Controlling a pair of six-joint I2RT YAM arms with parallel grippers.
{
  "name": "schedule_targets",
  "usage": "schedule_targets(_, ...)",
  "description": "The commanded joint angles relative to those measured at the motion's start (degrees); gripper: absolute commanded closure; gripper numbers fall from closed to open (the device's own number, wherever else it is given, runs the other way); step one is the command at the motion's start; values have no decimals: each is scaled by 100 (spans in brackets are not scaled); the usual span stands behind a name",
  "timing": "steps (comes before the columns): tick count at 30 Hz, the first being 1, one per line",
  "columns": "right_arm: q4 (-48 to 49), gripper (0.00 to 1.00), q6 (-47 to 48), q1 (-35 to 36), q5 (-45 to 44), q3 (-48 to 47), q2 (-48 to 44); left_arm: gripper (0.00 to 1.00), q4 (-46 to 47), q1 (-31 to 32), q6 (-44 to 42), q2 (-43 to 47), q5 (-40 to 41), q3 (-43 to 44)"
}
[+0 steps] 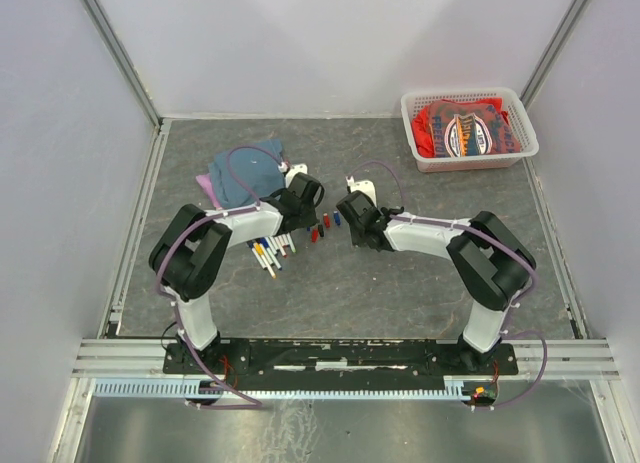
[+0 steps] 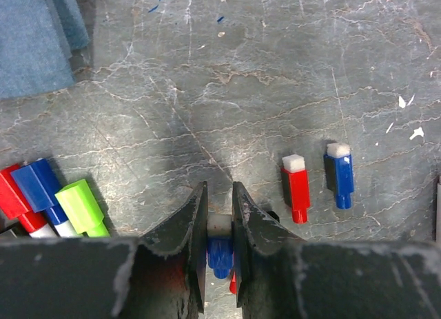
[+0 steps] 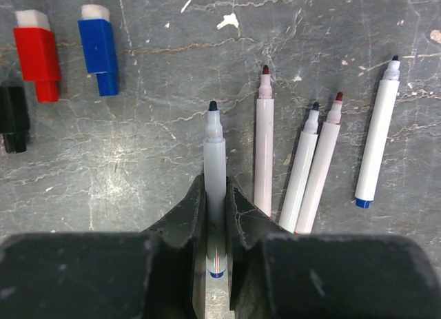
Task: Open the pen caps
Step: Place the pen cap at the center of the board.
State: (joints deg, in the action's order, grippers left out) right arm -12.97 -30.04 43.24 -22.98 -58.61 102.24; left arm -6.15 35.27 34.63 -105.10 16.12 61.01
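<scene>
Blue cap [image 2: 219,253] pinched in left hand [image 2: 220,195], right hand [image 3: 215,191] gripping bare pen [image 3: 214,147], red caps [image 2: 296,188] lying nearby

white basket [image 1: 476,161] holding red cloth [image 1: 440,123]; blue cloth [image 1: 245,173] on pink cloth [image 1: 205,190]

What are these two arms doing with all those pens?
They are pulling caps off marker pens. The left gripper is shut on a blue cap; the right gripper clamps a white pen, its tip bare. Four uncapped pens, two loose red caps, a loose blue cap and a black cap lie on the table. Some capped pens wait nearby.
</scene>
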Motion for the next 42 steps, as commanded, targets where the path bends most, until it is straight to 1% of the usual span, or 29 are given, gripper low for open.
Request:
schedule_targets(1, -138, 83, 131, -52, -393, -298, 150, 87, -98, 53, -245, -70, 176, 289)
schedule_targets(7, -250, 78, 128, -83, -576, -308, 238, 76, -170, 94, -249, -189, 89, 394)
schedule_targets(14, -243, 72, 117, -122, -641, -186, 198, 68, -291, 130, -211, -204, 51, 465)
schedule_targets(18, -235, 70, 109, -123, -596, -194, 165, 62, -388, 134, -194, -113, 116, 475)
schedule_targets(27, -273, 69, 192, -123, -693, -176, 61, 61, -330, 129, -143, -40, 147, 424)
schedule_targets(42, -538, 69, 204, -122, -867, -345, 34, 60, -278, 130, -80, 429, 331, 246)
